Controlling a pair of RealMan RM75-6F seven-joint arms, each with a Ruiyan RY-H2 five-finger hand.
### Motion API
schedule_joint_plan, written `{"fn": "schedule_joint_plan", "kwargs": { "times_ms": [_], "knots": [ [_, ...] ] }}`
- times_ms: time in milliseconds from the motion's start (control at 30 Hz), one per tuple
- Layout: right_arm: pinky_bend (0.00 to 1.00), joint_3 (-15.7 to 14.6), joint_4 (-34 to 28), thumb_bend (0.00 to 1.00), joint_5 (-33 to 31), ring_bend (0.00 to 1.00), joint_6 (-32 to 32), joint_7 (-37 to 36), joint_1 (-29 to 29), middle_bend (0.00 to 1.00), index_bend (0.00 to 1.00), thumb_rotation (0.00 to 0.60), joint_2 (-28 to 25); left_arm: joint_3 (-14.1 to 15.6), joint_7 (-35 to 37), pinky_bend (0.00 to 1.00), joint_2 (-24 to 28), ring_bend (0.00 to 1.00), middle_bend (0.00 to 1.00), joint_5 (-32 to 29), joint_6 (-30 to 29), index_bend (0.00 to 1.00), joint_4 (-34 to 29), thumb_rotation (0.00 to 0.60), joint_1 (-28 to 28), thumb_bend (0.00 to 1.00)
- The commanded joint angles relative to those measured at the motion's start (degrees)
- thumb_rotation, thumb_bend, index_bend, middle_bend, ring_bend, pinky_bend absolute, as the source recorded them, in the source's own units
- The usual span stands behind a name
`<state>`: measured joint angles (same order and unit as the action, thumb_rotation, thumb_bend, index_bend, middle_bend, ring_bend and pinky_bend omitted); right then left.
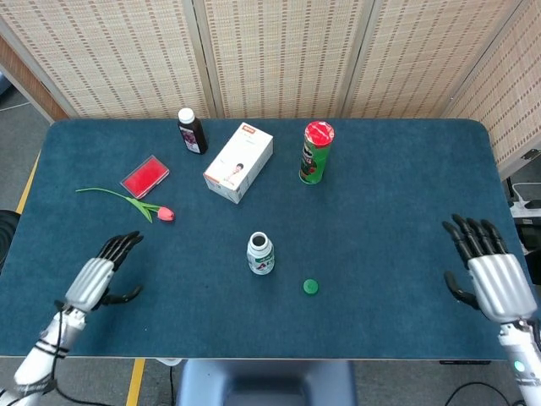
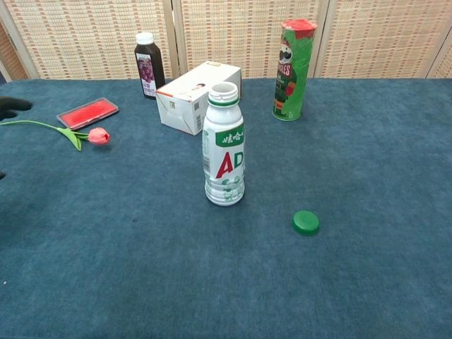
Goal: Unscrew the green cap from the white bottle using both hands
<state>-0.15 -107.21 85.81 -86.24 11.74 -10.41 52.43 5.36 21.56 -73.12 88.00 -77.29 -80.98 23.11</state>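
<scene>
Where woven screens [image 1: 279, 51] back it, blue-carpeted table [image 1: 380, 186]; both hands' [image 1: 95, 275] [image 1: 492, 269] fingers wide, empty.

Glossy plastic white bottle [image 2: 224, 159] and green cap [image 2: 306, 222] on matt, felt-like table [image 2: 367, 162]

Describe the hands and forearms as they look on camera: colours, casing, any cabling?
Both match: left hand and right hand have silver-grey ribbed metallic backs with black fingers and thumbs. The wrists and forearms are glossy white casing. The left forearm carries black bands and a thin black cable along it; the right shows a small green-lit dot near the frame edge. No sleeves; no readable markings.
</scene>
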Motion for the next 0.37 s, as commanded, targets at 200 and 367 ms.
{"fn": "schedule_joint_plan", "kwargs": {
  "times_ms": [200, 367],
  "knots": [
    [0.0, -1.58, 18.42, 0.33, 6.44, 0.0, -11.94, 1.71, 9.55, 0.0, 0.0, 0.556, 14.08, 1.6, -15.09, 0.03, 1.45, 0.0, 0.0, 0.76, -13.41, 0.0, -0.06, 0.6, -11.4, 0.35],
    [0.0, -1.03, 18.42, 0.32, 4.56, 0.0, -8.85, -2.23, 9.17, 0.0, 0.0, 0.551, 13.87, 0.52, -12.77, 0.03, 1.6, 0.0, 0.0, 1.89, -14.46, 0.0, 1.03, 0.6, -12.17, 0.36]
  ]
}}
